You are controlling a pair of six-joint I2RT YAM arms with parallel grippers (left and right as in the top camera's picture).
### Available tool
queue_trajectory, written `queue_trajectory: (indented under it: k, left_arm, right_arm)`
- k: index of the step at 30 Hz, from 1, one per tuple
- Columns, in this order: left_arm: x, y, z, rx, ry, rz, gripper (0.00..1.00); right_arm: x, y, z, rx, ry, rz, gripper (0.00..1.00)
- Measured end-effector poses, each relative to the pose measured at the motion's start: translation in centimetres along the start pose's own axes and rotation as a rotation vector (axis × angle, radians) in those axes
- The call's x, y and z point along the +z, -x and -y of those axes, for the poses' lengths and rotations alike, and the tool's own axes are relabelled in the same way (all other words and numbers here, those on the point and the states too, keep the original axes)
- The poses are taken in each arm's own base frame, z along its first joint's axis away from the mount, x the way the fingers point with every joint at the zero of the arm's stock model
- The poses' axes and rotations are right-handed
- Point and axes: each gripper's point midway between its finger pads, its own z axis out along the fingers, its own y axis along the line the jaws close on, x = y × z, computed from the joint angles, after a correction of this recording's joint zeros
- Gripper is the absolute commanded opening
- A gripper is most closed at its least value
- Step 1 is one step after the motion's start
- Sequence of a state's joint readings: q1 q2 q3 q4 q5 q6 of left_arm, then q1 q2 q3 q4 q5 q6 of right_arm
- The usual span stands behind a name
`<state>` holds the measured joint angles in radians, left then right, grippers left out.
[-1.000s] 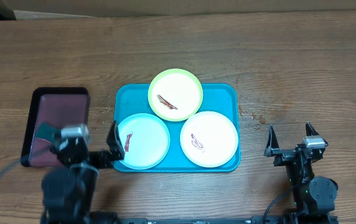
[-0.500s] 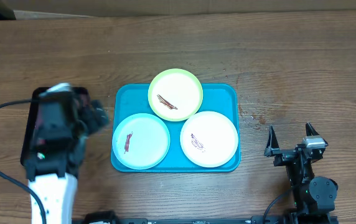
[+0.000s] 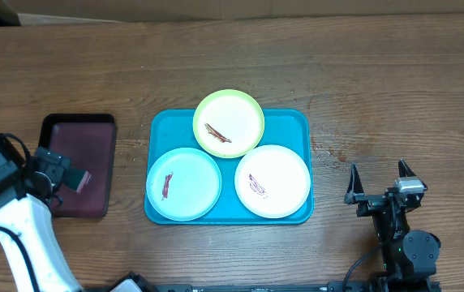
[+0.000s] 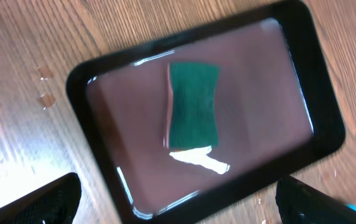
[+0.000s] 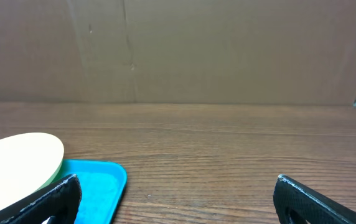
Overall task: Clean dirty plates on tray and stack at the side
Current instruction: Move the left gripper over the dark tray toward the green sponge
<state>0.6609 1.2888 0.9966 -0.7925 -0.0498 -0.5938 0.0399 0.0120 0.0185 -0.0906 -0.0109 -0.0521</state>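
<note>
Three plates lie on the turquoise tray (image 3: 297, 122): a lime green plate (image 3: 229, 122) at the back, a light blue plate (image 3: 184, 184) front left and a white plate (image 3: 272, 180) front right, each with a reddish-brown smear. My left gripper (image 3: 60, 169) hangs open over the maroon tray, left of the plates. In its wrist view the left gripper (image 4: 181, 208) holds nothing. My right gripper (image 3: 378, 185) is held open above the table right of the tray. The right gripper (image 5: 178, 199) is empty, with the white plate (image 5: 16, 158) and the tray's corner (image 5: 97, 186) at its left.
A small dark maroon tray (image 3: 74, 130) with a black rim sits left of the turquoise tray. A green sponge (image 4: 193, 106) lies on its wet floor (image 4: 252, 112). A brown cardboard wall (image 5: 178, 50) closes off the table's far edge.
My left arm has swung left, away from the light blue plate's edge, and now hangs over the maroon tray. The right arm has not moved.
</note>
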Motion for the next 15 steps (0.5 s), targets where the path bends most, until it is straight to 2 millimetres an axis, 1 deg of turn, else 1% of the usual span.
queue_trajectory:
  k: [2, 5, 7, 9, 12, 15]
  left_arm:
    - [1.2, 0.1, 0.0, -0.023, 0.005, -0.023, 1.00]
    - [3.0, -1.0, 0.2, -0.038, 0.009, -0.097, 1.00]
    - [4.1, -1.9, 0.2, -0.041, 0.015, -0.152, 0.92]
    - [5.2, -2.8, 0.5, -0.016, 0.002, -0.204, 0.93]
    - [5.9, -3.9, 0.4, 0.010, 0.003, -0.271, 0.93]
    - [5.4, -4.0, 0.0, 0.012, 0.046, -0.304, 0.94]
  right_arm:
    - [0.0, 0.0, 0.0, 0.000, 0.000, 0.000, 1.00]
    - [0.0, 0.0, 0.0, 0.000, 0.000, 0.000, 1.00]
    - [0.0, 0.0, 0.0, 0.000, 0.000, 0.000, 1.00]
    - [0.0, 0.0, 0.0, 0.000, 0.000, 0.000, 1.00]
    - [0.0, 0.0, 0.0, 0.000, 0.000, 0.000, 1.00]
    - [0.0, 0.0, 0.0, 0.000, 0.000, 0.000, 1.00]
